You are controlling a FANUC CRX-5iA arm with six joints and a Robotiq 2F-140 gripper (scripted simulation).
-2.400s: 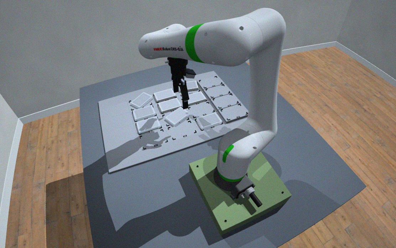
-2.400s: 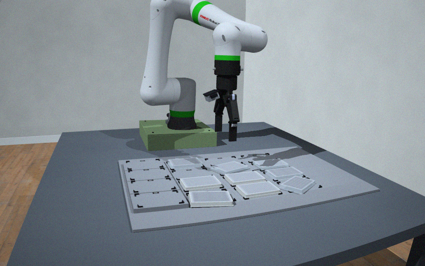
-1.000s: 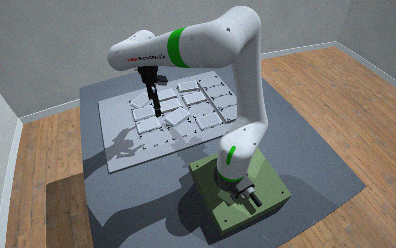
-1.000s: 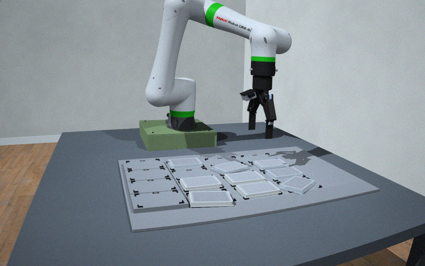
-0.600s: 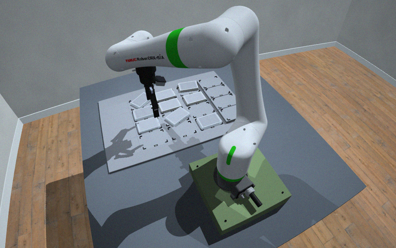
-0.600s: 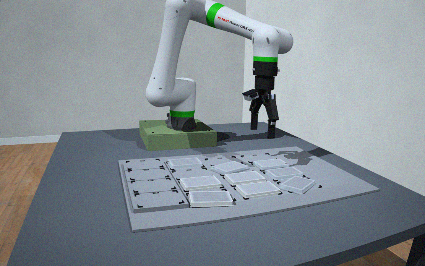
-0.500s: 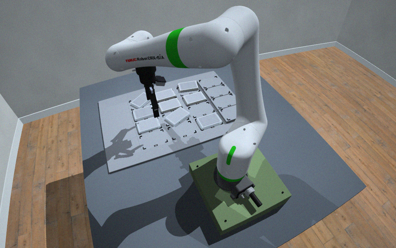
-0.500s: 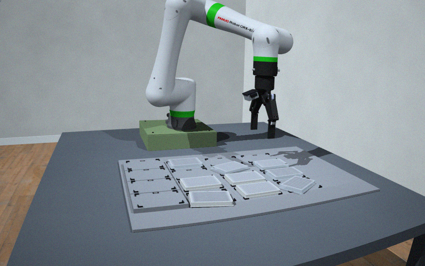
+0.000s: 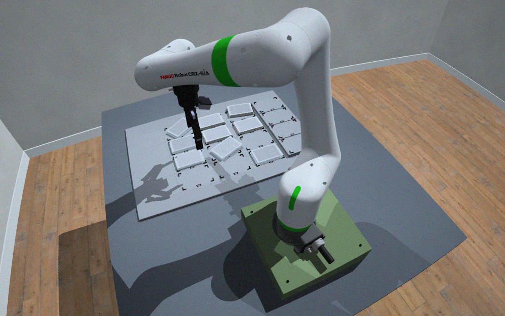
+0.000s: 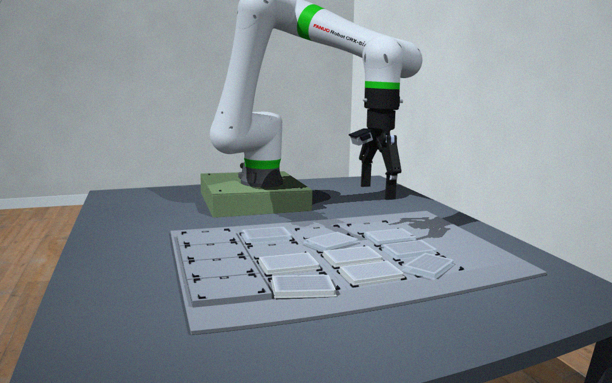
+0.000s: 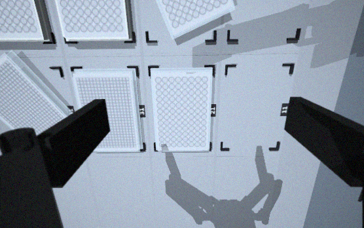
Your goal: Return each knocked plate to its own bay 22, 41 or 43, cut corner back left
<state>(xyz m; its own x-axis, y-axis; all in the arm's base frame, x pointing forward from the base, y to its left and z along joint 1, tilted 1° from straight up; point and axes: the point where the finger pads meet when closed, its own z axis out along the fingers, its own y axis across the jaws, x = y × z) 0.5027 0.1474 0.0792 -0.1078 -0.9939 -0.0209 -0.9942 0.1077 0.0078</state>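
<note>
Your gripper (image 9: 194, 135) (image 10: 378, 190) (image 11: 196, 114) is wide open above the deck (image 9: 149, 201) (image 10: 361, 307) (image 11: 255, 98), holding nothing. You have plate 22 (image 9: 225, 148) (image 10: 332, 240) (image 11: 196, 14) and plate 41 (image 9: 179, 127) (image 10: 427, 264) (image 11: 31, 98) lying skewed at their bays, plate 43 (image 9: 239, 110) (image 10: 303, 285) slightly askew.

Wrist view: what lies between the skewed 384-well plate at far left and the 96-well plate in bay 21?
The 384-well plate in bay 31 lies between them, as the wrist view shows.
</note>
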